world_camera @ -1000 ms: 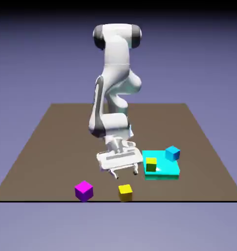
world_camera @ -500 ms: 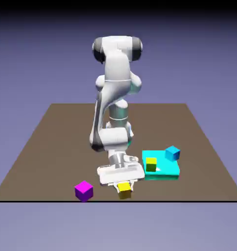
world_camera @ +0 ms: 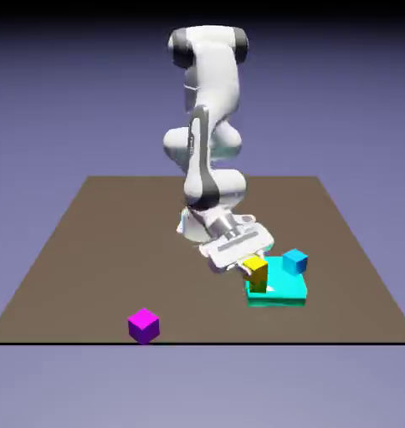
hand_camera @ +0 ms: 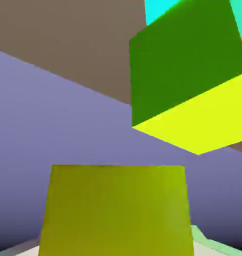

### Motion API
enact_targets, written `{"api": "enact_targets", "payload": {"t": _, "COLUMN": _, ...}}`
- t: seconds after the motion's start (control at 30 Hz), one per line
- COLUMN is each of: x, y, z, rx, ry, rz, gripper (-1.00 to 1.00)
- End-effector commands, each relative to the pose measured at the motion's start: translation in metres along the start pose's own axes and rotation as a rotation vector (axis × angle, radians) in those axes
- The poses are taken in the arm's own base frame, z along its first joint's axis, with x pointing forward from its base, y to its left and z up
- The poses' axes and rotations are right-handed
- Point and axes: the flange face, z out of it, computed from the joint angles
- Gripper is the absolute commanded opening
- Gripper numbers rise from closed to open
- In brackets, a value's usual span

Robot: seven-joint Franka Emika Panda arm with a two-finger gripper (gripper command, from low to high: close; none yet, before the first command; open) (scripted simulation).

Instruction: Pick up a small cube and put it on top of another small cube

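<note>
Yellow cube (world_camera: pixel 256 264): one, plain-faced, held between the two fingers of the gripper (world_camera: pixel 254 269). Jaws closed on it, a finger to either side. In the hand view it fills the bottom middle, its broad face toward the camera, its lower part cut off by the picture's edge; pale finger parts show beside it at both lower corners.

Green cube (world_camera: pixel 258 287): one, dark-sided, with a bright yellow face showing in the hand view at upper right. There it stands apart from the yellow cube, the backdrop visible between them. In the exterior view the yellow cube overlaps its upper part.

Table (world_camera: pixel 114 251): brown, flat, its near edge a straight dark line.

Magenta cube (world_camera: pixel 144 326): one, on the table by the near edge, toward the exterior view's left, well apart from the gripper.

Arm (world_camera: pixel 214 134): white with dark joint bands, bent down to the hand, which is tilted.

Backdrop (world_camera: pixel 55 100): plain blue-violet, darkening to black at the top.

Slab (world_camera: pixel 283 290): cyan, low, toward the exterior view's right. The green cube is at its left part; a blue cube (world_camera: pixel 294 262) is at its far right corner, turned at an angle.
</note>
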Motion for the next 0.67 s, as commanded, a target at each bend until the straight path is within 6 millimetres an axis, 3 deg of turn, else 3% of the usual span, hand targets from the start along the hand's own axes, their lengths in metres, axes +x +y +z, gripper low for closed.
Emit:
{"api": "enact_targets", "payload": {"t": 0.0, "x": 0.006, "y": 0.008, "z": -0.006, "rx": -0.013, "ry": 0.019, "rz": -0.009, "gripper": -1.00}}
{"api": "enact_targets", "payload": {"t": 0.2, "x": 0.058, "y": 0.063, "z": -0.036, "rx": -0.129, "ry": 0.186, "rz": -0.144, "gripper": -1.00}}
{"api": "enact_targets", "payload": {"t": 0.27, "x": 0.059, "y": 0.064, "z": -0.037, "rx": -0.131, "ry": 0.189, "rz": -0.147, "gripper": -1.00}}
{"api": "enact_targets", "payload": {"t": 0.53, "x": 0.081, "y": 0.057, "z": 0.021, "rx": -0.131, "ry": 0.189, "rz": -0.146, "gripper": -1.00}}
{"api": "enact_targets", "payload": {"t": 0.57, "x": 0.081, "y": 0.057, "z": 0.021, "rx": -0.131, "ry": 0.189, "rz": -0.147, "gripper": -1.00}}
{"api": "enact_targets", "payload": {"t": 0.6, "x": 0.081, "y": 0.057, "z": 0.021, "rx": -0.131, "ry": 0.189, "rz": -0.147, "gripper": 1.00}}
{"api": "enact_targets", "payload": {"t": 0.63, "x": 0.081, "y": 0.057, "z": 0.021, "rx": -0.131, "ry": 0.189, "rz": -0.147, "gripper": 1.00}}
